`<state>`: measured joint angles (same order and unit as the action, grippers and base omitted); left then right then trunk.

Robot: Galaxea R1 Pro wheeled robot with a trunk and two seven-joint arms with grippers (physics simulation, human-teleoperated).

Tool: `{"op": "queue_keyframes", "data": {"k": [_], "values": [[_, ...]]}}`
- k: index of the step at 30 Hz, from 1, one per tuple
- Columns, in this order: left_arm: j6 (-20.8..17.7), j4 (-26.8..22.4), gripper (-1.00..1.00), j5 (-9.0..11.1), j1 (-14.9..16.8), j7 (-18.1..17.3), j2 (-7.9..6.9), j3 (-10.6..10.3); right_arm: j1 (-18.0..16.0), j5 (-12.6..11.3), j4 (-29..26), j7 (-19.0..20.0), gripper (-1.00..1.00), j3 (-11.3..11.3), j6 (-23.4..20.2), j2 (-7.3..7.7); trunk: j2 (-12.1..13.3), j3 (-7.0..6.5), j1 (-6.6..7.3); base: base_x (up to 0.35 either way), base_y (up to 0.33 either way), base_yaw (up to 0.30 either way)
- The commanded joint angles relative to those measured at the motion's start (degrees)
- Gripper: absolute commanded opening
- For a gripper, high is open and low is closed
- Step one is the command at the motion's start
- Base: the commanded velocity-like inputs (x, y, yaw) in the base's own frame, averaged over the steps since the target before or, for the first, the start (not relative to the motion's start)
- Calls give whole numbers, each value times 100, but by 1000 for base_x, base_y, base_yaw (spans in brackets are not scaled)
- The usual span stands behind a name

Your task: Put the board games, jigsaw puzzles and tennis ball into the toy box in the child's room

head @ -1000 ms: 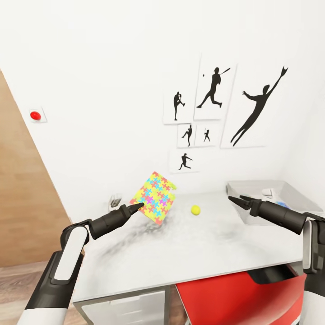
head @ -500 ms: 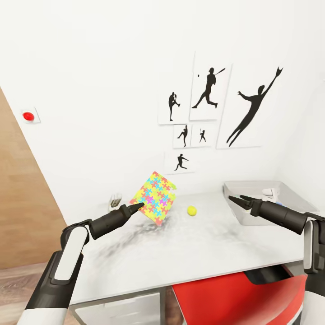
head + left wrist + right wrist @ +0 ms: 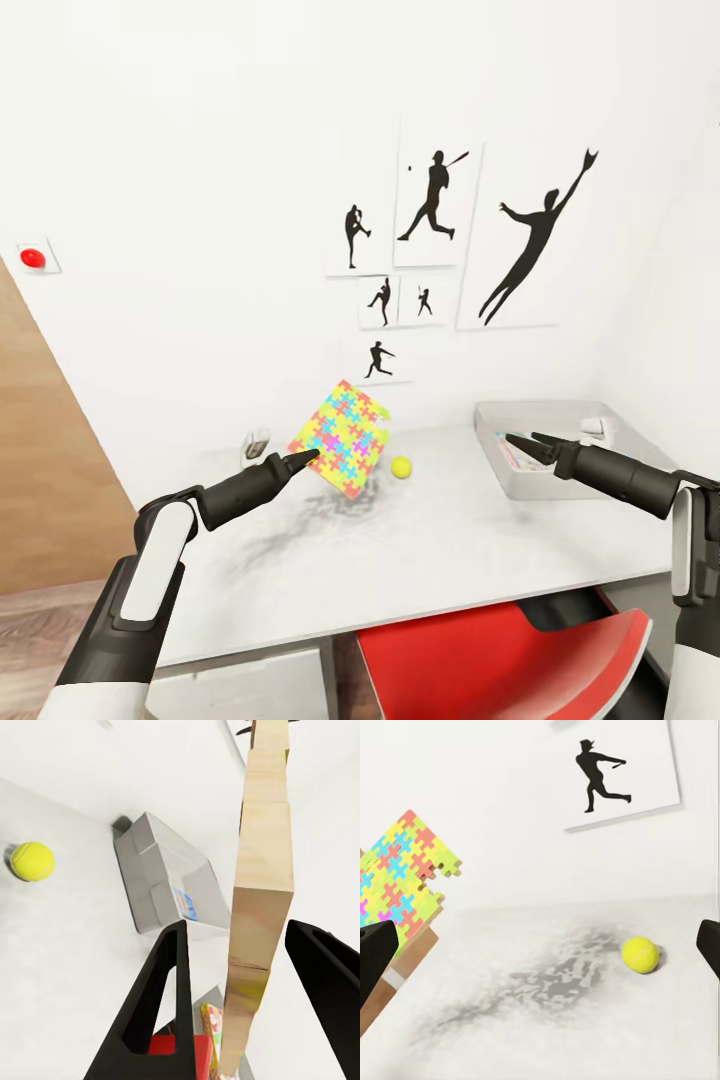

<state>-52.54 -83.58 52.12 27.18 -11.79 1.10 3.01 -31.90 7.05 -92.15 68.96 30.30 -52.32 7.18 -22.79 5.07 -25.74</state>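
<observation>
My left gripper (image 3: pixel 300 460) is shut on a jigsaw puzzle (image 3: pixel 345 437), a bright multicoloured sheet held tilted in the air above the table (image 3: pixel 420 560). In the left wrist view the puzzle (image 3: pixel 259 922) shows edge-on between the fingers (image 3: pixel 161 1005). The tennis ball (image 3: pixel 401 467) lies on the table just right of the held puzzle. At the table's right end stands the toy box (image 3: pixel 545 410), a light-grey bin with some items inside. My right gripper (image 3: pixel 522 440) hovers open over the toy box's near-left corner, holding nothing. The right wrist view looks at the ball (image 3: pixel 640 954) and the puzzle (image 3: pixel 405 881).
A red chair (image 3: pixel 500 660) is tucked under the table's front edge. Silhouette pictures (image 3: pixel 430 205) hang on the wall, which meets a side wall beyond the toy box.
The whole view has swung to the right, so ball, toy box and wall pictures sit further left in the picture. Both arms keep their pose and the puzzle stays gripped.
</observation>
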Motion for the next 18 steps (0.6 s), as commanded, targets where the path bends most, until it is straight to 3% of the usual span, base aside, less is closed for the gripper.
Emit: {"op": "queue_keyframes", "data": {"k": [1, 18], "values": [[-37, -1, -100, -36, 6, -43, 7, 17, -9, 59, -4, 60, 100, 8, -34, -1, -13, 9, -4, 0, -64, 0], [-37, -1, -100, -39, 6, -44, 9, 19, -9, 59, -4, 55, 100, 10, -41, -3, -13, -71, -4, 0, -15, 0]]}}
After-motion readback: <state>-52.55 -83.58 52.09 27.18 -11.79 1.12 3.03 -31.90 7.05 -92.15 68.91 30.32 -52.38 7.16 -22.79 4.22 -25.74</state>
